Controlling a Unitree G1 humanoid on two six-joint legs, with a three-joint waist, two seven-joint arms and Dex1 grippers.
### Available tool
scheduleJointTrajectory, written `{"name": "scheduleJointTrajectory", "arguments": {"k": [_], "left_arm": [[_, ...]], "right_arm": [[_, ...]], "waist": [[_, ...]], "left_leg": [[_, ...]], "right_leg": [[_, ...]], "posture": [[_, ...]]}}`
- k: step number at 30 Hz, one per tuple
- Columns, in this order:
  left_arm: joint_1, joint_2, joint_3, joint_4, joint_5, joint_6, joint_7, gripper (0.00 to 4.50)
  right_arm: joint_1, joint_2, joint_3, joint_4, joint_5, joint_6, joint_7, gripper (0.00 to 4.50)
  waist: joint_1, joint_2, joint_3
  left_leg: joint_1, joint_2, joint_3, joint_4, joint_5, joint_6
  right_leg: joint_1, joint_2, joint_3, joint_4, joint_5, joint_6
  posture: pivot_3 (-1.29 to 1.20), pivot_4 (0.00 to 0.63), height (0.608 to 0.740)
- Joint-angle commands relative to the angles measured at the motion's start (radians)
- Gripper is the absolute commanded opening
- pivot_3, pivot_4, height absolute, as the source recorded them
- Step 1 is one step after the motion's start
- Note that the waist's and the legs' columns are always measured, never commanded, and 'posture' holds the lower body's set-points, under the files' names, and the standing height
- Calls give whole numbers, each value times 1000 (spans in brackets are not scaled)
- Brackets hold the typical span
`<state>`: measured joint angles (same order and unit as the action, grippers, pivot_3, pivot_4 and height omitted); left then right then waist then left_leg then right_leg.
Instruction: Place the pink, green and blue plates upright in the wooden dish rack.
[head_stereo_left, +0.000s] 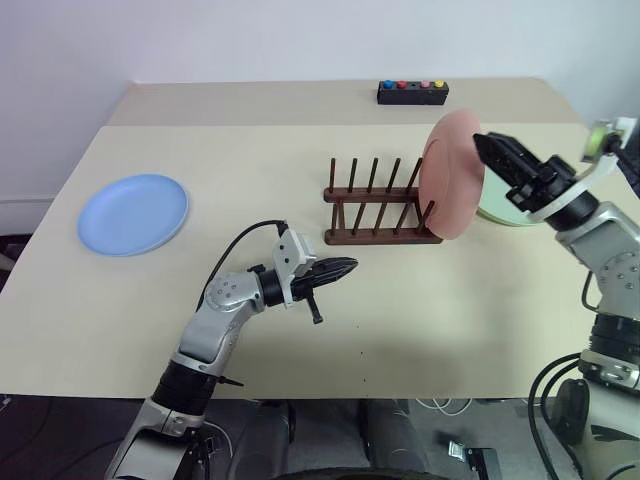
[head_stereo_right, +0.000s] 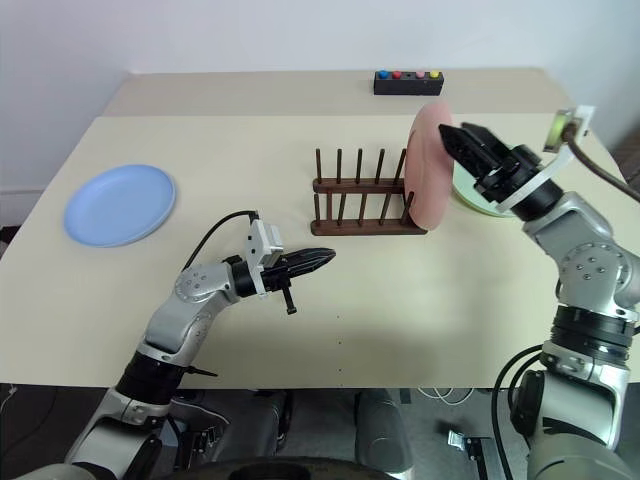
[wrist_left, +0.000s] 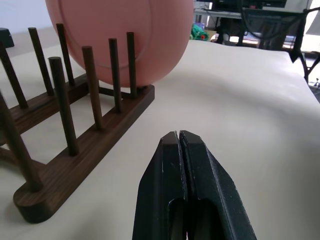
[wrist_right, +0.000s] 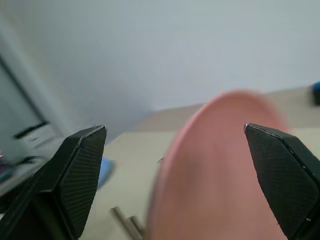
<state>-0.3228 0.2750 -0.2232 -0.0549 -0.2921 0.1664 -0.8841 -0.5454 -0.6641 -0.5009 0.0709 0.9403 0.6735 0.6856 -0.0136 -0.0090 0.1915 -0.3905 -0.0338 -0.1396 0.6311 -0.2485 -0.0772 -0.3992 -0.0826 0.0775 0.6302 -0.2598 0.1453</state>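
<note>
Pink plate (head_stereo_left: 451, 175) upright in rack (head_stereo_left: 380, 210)

Pink plate (head_stereo_left: 452, 175) stands upright in wooden dish rack (head_stereo_left: 380, 212).

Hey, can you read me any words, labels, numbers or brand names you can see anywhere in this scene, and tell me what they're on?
None can be read.
Black box with coloured buttons: no lettering legible; too small to tell.
Pink plate, blue plate, green plate, wooden dish rack: plain, no markings.
Left gripper and right gripper: no visible label.
</note>
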Motion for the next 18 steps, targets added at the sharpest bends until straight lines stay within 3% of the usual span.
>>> {"name": "scheduleJointTrajectory", "arguments": {"k": [1,8,13,18], "left_arm": [[1,0,-4,-36,-1,-9,2,0],[-1,-2,-5,-27,2,-13,3,0],[-11,-6,-12,-14,4,-15,-7,0],[-25,-11,-15,-2,7,-17,-12,0]], "right_arm": [[-19,-51,-70,4,-50,-78,-38,4461],[130,-161,-7,71,-361,-293,-48,4461],[227,-235,214,186,-695,-534,-29,4461],[130,-229,390,439,-911,-745,-61,4461]], "waist": [[-1,0,0],[-1,0,0],[-8,1,-1],[-9,1,0]], "left_leg": [[0,0,0,0,0,0],[0,0,1,0,0,0],[1,0,2,0,0,0],[1,0,3,0,0,0]], "right_leg": [[0,0,0,0,0,0],[0,0,0,0,0,0],[0,0,1,0,0,0],[0,0,2,0,0,0]], "posture": [[0,150,740],[0,150,740],[0,150,740],[0,150,740]]}}
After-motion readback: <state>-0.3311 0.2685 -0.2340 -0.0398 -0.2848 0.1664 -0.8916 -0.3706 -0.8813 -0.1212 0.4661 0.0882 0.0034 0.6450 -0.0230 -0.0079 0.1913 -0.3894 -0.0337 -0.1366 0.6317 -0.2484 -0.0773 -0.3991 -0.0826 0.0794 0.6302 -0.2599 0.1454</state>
